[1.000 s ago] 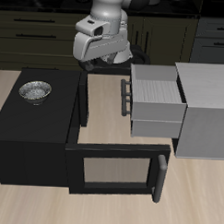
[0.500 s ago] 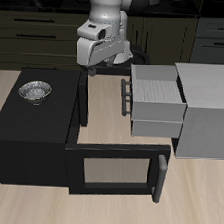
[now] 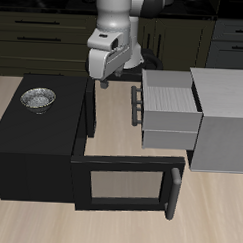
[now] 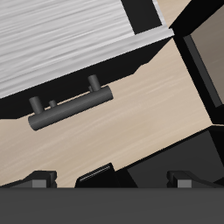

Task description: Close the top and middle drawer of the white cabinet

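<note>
Drawers: both stand pulled out of the white cabinet, at 3 o'clock on the table; neither is shut. Your gripper hovers behind their handle, touching nothing; finger spacing cannot be told.

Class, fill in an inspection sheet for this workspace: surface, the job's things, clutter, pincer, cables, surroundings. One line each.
Surface: light wooden table, bare in front.
Job's things: white cabinet with the top drawer pulled out, dark bar handle facing the black box; the middle drawer appears pulled out beneath it.
Clutter: black box with its windowed door swung open; a metal bowl on top of the box.
Pincer: pincer above the table near the drawer handle, holding nothing; jaw state unclear.
Cables: nothing seen.
Surroundings: dark cabinets behind.
</note>
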